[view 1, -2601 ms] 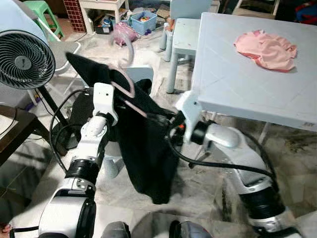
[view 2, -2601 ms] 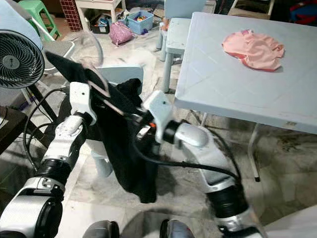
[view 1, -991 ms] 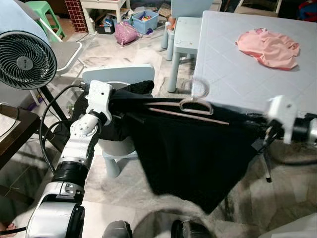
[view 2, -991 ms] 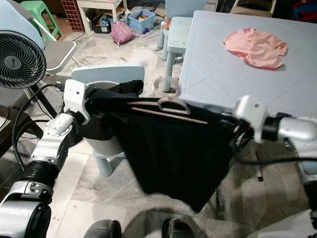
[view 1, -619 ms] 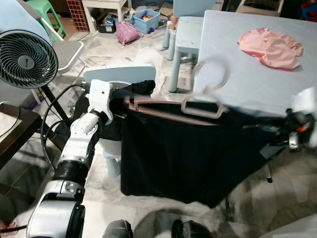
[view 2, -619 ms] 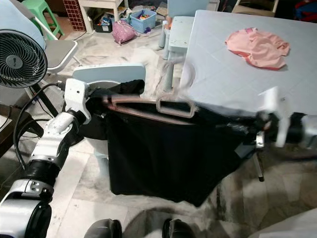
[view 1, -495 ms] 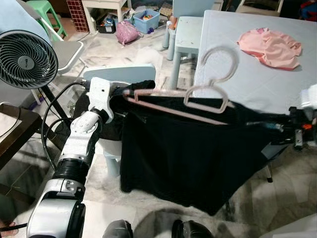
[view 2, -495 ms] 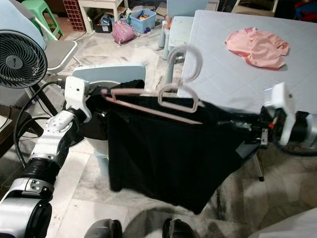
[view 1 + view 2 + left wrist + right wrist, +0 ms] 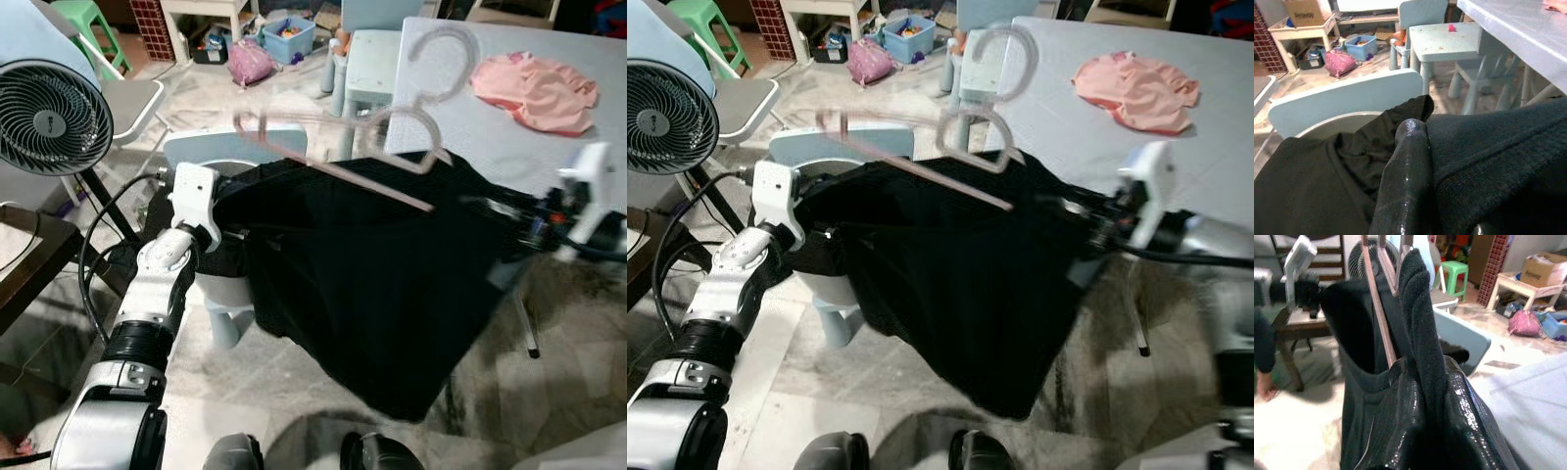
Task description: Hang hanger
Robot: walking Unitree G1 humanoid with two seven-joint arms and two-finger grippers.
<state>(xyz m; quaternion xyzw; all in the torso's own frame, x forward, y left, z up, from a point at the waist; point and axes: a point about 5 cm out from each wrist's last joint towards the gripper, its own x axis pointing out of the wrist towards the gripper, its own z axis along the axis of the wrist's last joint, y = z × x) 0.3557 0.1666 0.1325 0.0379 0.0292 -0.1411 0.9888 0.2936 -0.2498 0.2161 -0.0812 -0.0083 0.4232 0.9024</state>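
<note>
- Closest to the robot, low in the head views: a black garment (image 9: 382,284) stretched between the two arms, its loose hem sagging toward the tiled floor (image 9: 284,372).
- Left gripper (image 9: 227,203) buried in the garment's left edge; in the left wrist view one black finger (image 9: 1403,181) lies pressed against the dark knit, so it is clamped on the cloth.
- Right gripper (image 9: 1087,227) at the garment's right edge; the right wrist view has its glossy fingers (image 9: 1415,431) closed around a fold of the fabric.
- Pink hanger (image 9: 367,147), motion-blurred, sits along the garment's top edge, tilted, its hook (image 9: 441,59) pointing up in front of the table edge. In the right wrist view its pink bars run down inside the cloth.
- Just behind the garment: a pale blue chair (image 9: 211,152) with more dark cloth draped over its seat.
- Left side: a standing fan (image 9: 49,117).
- Right side: a light grey table (image 9: 509,127) with a pink cloth (image 9: 537,90) lying on it, well apart from the hanger.
- Farther back: a small blue stool (image 9: 367,64), a pink bag (image 9: 247,67) and a blue bin (image 9: 289,37) on the floor.
</note>
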